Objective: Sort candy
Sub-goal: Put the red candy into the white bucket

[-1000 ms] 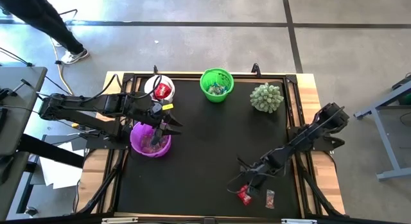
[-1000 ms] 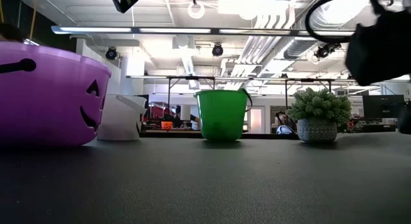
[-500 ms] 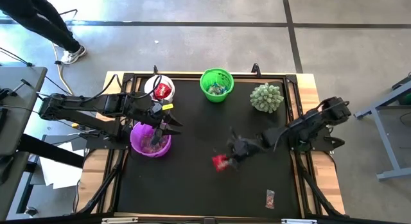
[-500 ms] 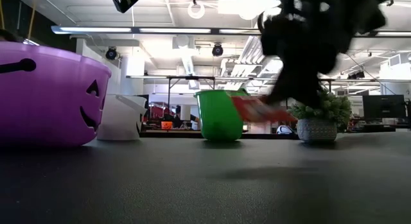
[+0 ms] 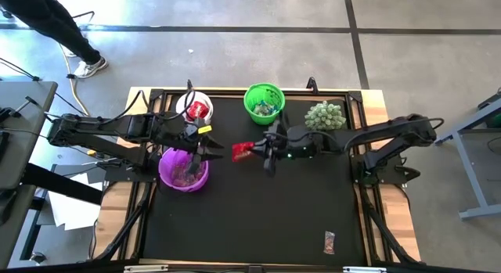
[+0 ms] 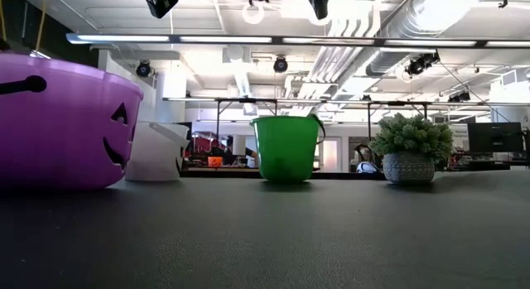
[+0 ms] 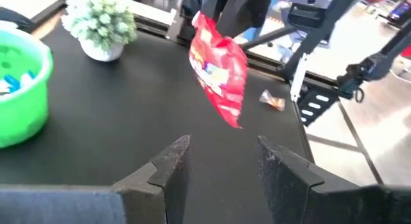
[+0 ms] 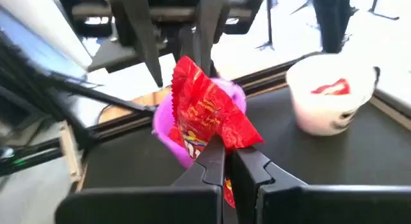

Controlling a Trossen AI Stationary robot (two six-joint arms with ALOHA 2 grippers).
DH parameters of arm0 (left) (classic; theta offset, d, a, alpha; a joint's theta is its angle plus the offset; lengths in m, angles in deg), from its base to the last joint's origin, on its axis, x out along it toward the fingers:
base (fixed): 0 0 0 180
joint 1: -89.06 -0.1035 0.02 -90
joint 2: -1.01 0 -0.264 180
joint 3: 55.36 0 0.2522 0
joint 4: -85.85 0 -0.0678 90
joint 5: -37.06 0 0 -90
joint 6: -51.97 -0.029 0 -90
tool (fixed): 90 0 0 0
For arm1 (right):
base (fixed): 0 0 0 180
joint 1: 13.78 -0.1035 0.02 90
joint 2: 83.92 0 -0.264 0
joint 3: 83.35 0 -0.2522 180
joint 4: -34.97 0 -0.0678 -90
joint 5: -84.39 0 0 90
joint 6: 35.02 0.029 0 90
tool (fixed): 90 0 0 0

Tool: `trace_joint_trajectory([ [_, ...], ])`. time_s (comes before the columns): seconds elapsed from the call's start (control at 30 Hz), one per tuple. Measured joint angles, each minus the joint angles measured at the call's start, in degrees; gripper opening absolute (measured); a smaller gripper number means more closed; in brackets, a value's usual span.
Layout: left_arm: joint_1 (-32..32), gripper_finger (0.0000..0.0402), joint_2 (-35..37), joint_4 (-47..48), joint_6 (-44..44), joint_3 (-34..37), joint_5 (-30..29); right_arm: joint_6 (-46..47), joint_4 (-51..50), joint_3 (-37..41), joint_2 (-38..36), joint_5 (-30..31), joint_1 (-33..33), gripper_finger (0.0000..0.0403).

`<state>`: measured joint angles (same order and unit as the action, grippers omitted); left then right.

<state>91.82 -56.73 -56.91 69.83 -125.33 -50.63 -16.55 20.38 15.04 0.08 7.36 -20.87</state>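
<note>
My right gripper [image 5: 256, 151] is shut on a red candy packet [image 5: 242, 151], high above the middle of the black table. My left gripper [image 5: 211, 149] stands open just left of the packet, over the purple bucket [image 5: 184, 170], with nothing between its fingers. In the left wrist view the packet [image 7: 219, 67] hangs in the air beyond my open left gripper [image 7: 221, 156]. A white bucket [image 5: 194, 109] with red candy and a green bucket [image 5: 264, 103] with candy stand at the far edge. One small wrapped candy [image 5: 329, 242] lies on the table at the near right. My right gripper pinches one end of the red packet [image 8: 221, 139] between its two fingers. The fingers [image 8: 212, 161] come nearly level from the table's right side. The rest of the packet sticks out past the fingertips toward the left gripper, lifted clear of the table.
A spiky pale-green plant in a pot [image 5: 325, 116] stands at the far right. The purple bucket [image 8: 166, 124] and white bucket [image 8: 327, 105] lie ahead of the right gripper. A person's legs [image 5: 59, 26] show on the floor beyond the table's far left corner.
My right gripper has risen from the table's near right part and swung toward the far left, up to the left gripper, turning from pointing down to nearly level. The red packet went with it, lifted clear. The other candy stayed on the table.
</note>
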Motion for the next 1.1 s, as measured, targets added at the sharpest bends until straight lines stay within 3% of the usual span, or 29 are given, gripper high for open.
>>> trace_joint_trajectory([
  [0.17, 0.0, 0.0156, 0.0, -2.8, -0.1, 0.0, -2.0, -1.2, -2.4, -3.0, 0.0, 3.4, 0.0, 0.0],
  [0.4, 0.0, 0.0156, -1.8, -9.1, -3.3, 0.0, -4.5, -1.1, -1.4, -3.3, 0.1, 3.6, 0.0, 0.0],
  [0.87, -0.7, 0.0154, -11.3, -20.9, -5.5, 0.0, -2.6, -2.0, -0.4, -3.3, 0.1, 5.5, -0.1, 0.0],
  [0.97, -1.1, 0.013, -11.3, -20.8, -5.5, 0.0, -2.6, -2.0, -0.4, -3.3, 0.1, 4.4, -0.1, 0.0],
  [1.1, -1.4, 0.006, -11.2, -20.3, -4.6, 0.0, -2.6, -2.0, -0.4, -3.3, 0.1, 4.2, 0.0, 0.0],
])
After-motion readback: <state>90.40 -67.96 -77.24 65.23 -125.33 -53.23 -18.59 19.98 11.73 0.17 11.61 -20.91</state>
